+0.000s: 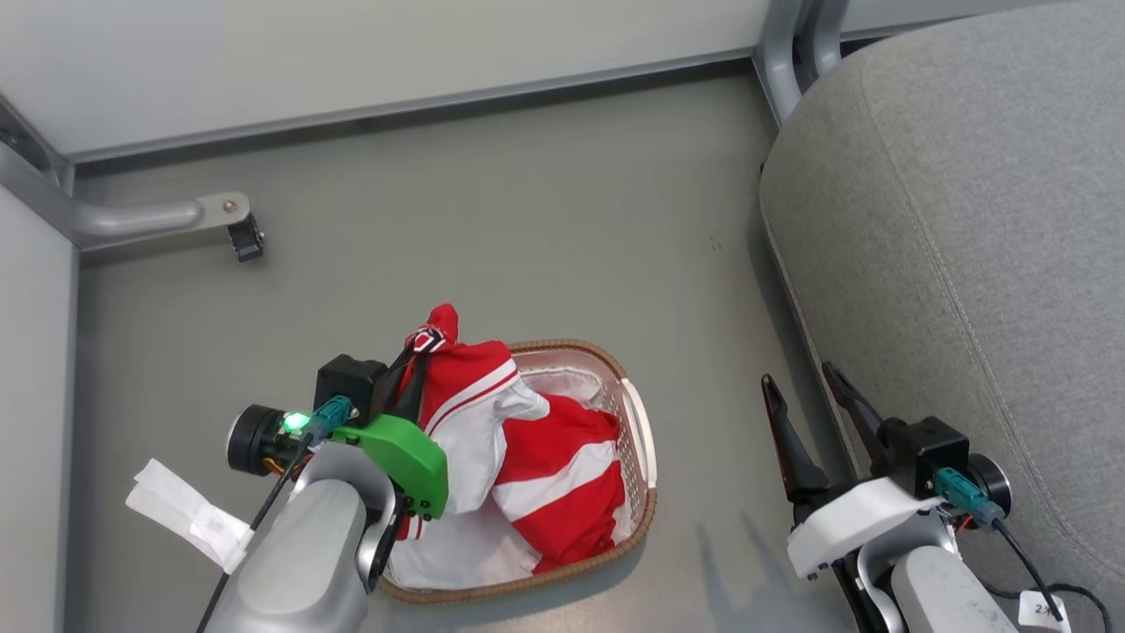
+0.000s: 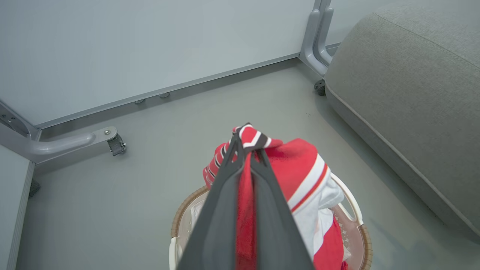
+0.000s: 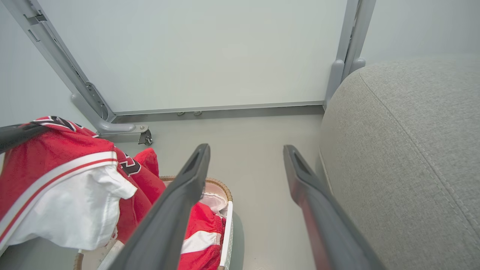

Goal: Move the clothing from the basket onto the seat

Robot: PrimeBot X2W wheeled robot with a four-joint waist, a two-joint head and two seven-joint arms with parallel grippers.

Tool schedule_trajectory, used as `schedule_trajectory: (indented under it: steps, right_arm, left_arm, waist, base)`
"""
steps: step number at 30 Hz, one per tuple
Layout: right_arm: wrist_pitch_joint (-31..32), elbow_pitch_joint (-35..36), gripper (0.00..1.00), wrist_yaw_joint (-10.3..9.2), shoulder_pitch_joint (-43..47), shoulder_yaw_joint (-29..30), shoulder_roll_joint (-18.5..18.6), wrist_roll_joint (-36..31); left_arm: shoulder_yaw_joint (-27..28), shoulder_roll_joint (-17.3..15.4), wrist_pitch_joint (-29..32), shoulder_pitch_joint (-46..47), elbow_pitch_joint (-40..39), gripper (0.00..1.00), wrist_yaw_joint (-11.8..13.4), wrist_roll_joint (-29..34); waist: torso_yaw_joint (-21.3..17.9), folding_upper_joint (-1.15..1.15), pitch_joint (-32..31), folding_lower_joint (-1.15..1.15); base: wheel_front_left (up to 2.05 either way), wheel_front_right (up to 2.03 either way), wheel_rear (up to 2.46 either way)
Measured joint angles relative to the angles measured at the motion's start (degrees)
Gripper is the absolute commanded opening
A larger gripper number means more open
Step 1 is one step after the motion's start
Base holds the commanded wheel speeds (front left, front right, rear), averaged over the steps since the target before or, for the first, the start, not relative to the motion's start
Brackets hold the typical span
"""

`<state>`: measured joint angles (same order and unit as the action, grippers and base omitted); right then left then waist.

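Barely begun, with left jaws clenched on jersey point(image 1: 461, 374) half out of basket point(image 1: 649, 457), right jaws spread empty, striped garment point(image 1: 562, 475) inside, nothing yet on seat point(image 1: 967, 220).

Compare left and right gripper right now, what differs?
1. The left gripper has its jaws shut on the red jersey; the right gripper has its jaws wide open, empty.
2. The left gripper is above the basket; the right gripper is over floor beside the seat.
3. Left wears a green cover, right a white cover.
Shared: long dark fingers.
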<state>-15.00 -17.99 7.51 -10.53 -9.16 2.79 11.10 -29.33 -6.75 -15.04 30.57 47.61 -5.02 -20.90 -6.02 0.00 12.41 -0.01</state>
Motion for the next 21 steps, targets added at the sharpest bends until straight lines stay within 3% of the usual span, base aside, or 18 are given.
schedule_trajectory:
  steps: [10,21]
  right_arm:
    - [0.0,-0.03,1.0,0.0,3.66,0.41,0.01,0.59]
    - [0.0,-0.14,1.0,0.0,4.36,-1.63,0.01,2.35]
  left_arm:
    - [4.31,1.41,-0.09,-2.8,-16.13,0.0,-0.57,2.89]
    - [3.87,3.21,-0.09,-1.82,-27.98,0.0,-2.05,2.96]
  waist:
    - [2.09,0.0,-6.8,0.0]
    - [2.6,0.0,-8.65,0.0]
  base:
    - [0.0,0.0,0.0]
    - [0.0,0.0,0.0]
